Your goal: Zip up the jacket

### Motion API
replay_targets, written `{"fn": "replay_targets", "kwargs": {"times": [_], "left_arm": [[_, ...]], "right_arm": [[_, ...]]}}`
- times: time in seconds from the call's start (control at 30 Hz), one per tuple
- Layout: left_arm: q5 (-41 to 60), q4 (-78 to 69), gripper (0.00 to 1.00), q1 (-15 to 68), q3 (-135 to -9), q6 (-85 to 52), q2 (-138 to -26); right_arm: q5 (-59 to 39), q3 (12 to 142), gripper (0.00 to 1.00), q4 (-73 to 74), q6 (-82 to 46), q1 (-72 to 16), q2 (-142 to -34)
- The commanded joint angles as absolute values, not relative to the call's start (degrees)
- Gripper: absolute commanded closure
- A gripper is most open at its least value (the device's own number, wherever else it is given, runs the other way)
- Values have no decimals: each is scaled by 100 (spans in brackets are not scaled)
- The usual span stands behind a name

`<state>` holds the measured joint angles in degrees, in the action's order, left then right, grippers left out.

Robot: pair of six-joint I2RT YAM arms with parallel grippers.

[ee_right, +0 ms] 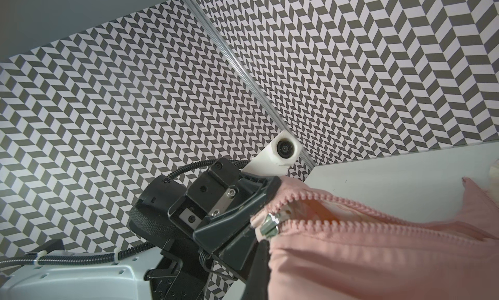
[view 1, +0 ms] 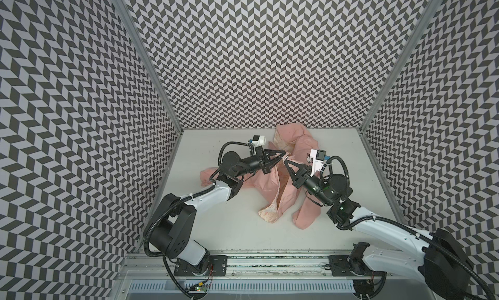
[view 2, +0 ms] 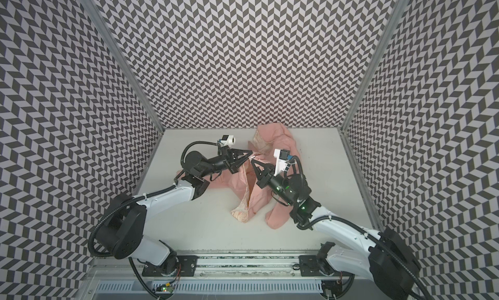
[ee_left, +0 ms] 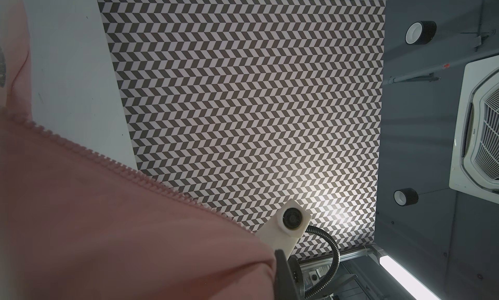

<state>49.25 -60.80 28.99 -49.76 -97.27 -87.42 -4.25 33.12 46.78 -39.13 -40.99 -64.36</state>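
The salmon-pink jacket (view 1: 266, 185) (view 2: 237, 184) lies crumpled mid-table, its cream lining showing along the open front. Both grippers meet above its middle. My left gripper (view 1: 283, 157) (view 2: 252, 155) is shut on the fabric edge beside the zipper, with pink cloth (ee_left: 108, 217) covering its jaws in the left wrist view. My right gripper (view 1: 285, 162) (view 2: 252, 162) is shut on the jacket (ee_right: 378, 258) just below the silver zipper slider (ee_right: 270, 224). One of its dark fingers (ee_right: 259, 269) presses against the cloth. The two rows of teeth (ee_right: 351, 204) spread apart beyond the slider.
Chevron-patterned walls (view 1: 256, 69) close in the white table (view 1: 216, 225) on three sides. A metal rail (view 1: 270, 261) with the arm bases runs along the front edge. A sleeve (view 1: 305, 217) trails toward the front right, another (view 1: 208, 175) lies under the left arm.
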Motion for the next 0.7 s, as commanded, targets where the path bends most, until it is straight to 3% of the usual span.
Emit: {"fn": "replay_targets", "kwargs": {"times": [0.0, 0.07, 0.23, 0.33, 0.47, 0.67], "left_arm": [[4350, -6799, 100, 2861, -5223, -9727, -8790], [4342, -6934, 100, 2863, -5191, -9763, -8854], [4342, -7129, 100, 2815, -5059, -9765, -8947], [4342, -7283, 100, 2778, -4985, -9803, -9037], [4346, -7617, 100, 2716, -4866, -9947, -9190], [4438, -7824, 100, 2581, -4690, -10046, -9271]], "right_arm": [[-1321, 3165, 100, 3345, -3737, -4385, -6423], [-1318, 3135, 98, 3175, -3722, -4378, -6361], [-1335, 2934, 55, 2823, -3729, -4377, -6055], [-1269, 2795, 35, 2514, -3663, -4377, -5774], [-1123, 2697, 21, 1846, -3476, -4377, -5232], [-790, 3012, 9, 229, -2827, -4344, -4334]]}}
